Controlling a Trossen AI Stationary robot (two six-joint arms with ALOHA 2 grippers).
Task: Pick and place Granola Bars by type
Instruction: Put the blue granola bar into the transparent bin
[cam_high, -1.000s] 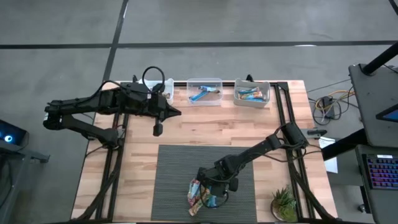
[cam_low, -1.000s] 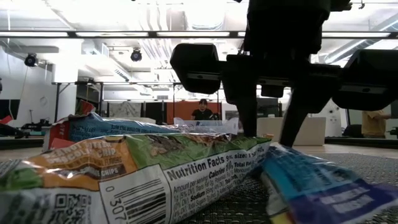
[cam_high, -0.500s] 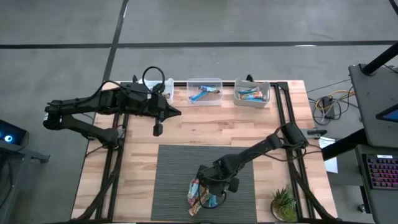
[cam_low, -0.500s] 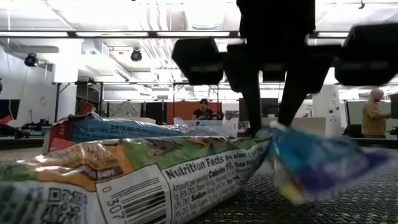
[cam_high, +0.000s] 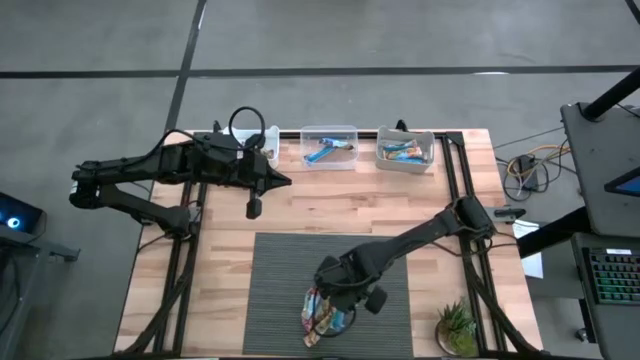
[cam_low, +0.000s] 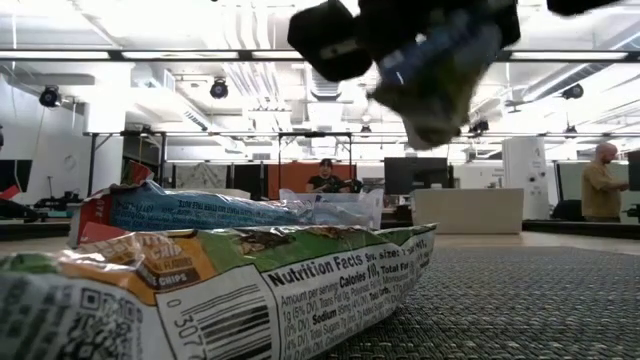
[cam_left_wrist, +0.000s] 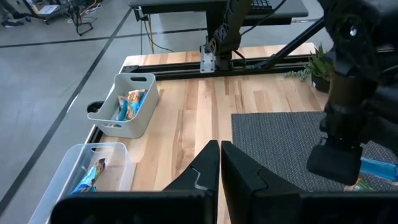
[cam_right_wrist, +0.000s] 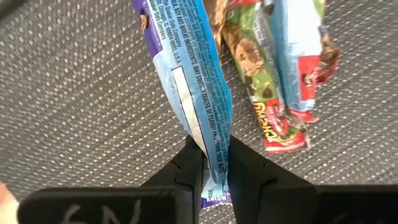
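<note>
My right gripper (cam_high: 338, 318) hangs over the near part of the grey mat (cam_high: 280, 270), shut on a blue granola bar (cam_right_wrist: 186, 74). The low view shows gripper and bar (cam_low: 435, 85) blurred, high above the mat. Below lies a small heap of granola bars (cam_high: 314, 312): a green and red one (cam_right_wrist: 261, 87) and a blue one with red ends (cam_right_wrist: 301, 50), flat on the mat. My left gripper (cam_high: 254, 207) waits shut above the bare wood at the far left (cam_left_wrist: 220, 155). My right gripper pinches the blue bar near one end, by its two long edges (cam_right_wrist: 214, 146), between its two fingers. The wrapper is drawn narrower there, and a short end (cam_right_wrist: 211, 196) sticks out behind the fingers. The fingers point steeply down, across the bar. The bar is clear of the mat.
Along the far edge stand a clear bin (cam_high: 328, 147) with a blue bar and a white bin (cam_high: 405, 150) with several bars, also seen as the white bin (cam_left_wrist: 124, 102) and the clear bin (cam_left_wrist: 93, 174). A small plant (cam_high: 457, 325) sits at the near right corner.
My right gripper has risen from the mat with the blue bar and rolled its wrist. The bar, which lay on the mat beside the heap, is now lifted clear. The heap has stayed in place.
</note>
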